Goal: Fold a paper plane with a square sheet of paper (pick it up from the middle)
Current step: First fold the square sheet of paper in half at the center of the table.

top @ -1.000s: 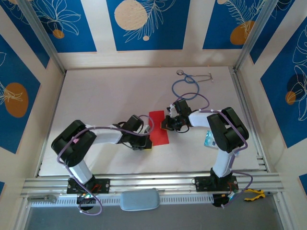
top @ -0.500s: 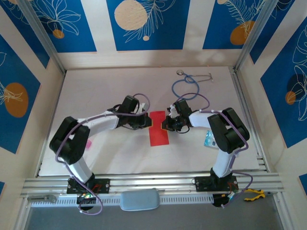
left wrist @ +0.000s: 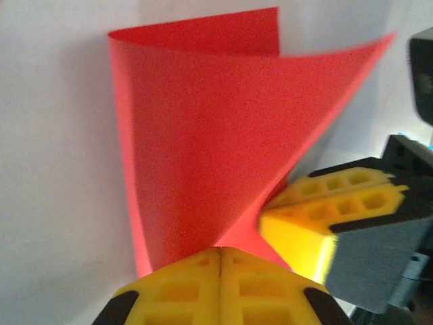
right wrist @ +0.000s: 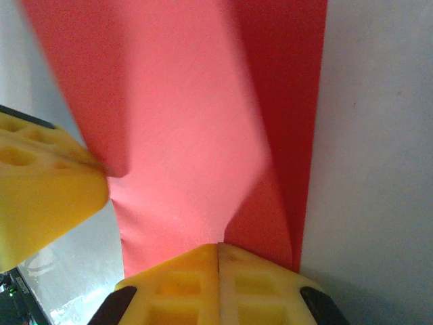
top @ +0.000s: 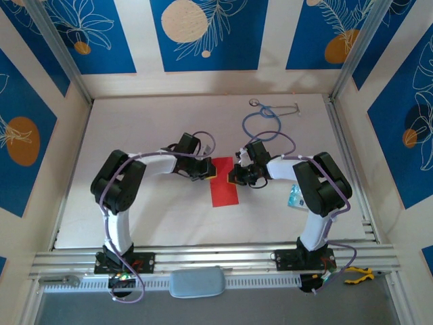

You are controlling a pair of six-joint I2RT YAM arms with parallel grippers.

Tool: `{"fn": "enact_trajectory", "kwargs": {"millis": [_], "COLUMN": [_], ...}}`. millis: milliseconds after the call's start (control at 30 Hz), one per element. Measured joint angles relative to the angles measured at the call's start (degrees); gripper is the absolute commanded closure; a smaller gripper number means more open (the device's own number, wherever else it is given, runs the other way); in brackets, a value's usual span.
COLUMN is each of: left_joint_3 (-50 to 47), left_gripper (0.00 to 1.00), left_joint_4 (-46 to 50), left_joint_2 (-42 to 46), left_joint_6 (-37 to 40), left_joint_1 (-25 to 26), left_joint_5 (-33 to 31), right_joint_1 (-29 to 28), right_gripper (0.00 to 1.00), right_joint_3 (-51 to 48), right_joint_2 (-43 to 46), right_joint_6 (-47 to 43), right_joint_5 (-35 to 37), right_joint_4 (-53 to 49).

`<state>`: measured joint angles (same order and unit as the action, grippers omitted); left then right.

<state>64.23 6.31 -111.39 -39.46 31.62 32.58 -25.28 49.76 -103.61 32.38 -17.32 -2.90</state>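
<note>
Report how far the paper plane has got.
Done: the red sheet is doubled over into a narrow strip, top layer bowing up. In hand: left hand and right hand both pinch it from opposite sides. Left: nose corners, wings, centre ridge; no dart shape yet.

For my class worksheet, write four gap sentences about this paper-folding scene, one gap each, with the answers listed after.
1. The square sheet of paper is ___ in colour.
2. The left pincer and the right pincer each grip the paper with jaws ___.
3. The stethoscope lying beyond the paper has ___ tubing.
4. The pincers' fingers are ___ in colour.
Missing words: red; shut; blue; yellow.
</note>
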Motion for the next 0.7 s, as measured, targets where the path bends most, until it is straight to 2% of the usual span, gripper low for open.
{"fn": "enact_trajectory", "kwargs": {"millis": [433, 700], "left_joint_3": [-0.24, 3.02], "left_gripper": [0.95, 0.94], "left_joint_4": [-0.70, 0.50], "left_joint_2": [-2.05, -2.05], "left_joint_6": [2.38, 2.36], "left_joint_1": [-0.72, -1.18], "left_joint_5": [0.63, 1.57], "right_joint_1": [0.00, 0.00], "right_gripper": [1.00, 1.00], "right_joint_3": [0.00, 0.26], "right_joint_2": [0.00, 0.00], "right_joint_6": [0.00, 0.00], "right_joint_5": [-0.26, -0.24], "right_joint_4": [-0.42, -1.01]}}
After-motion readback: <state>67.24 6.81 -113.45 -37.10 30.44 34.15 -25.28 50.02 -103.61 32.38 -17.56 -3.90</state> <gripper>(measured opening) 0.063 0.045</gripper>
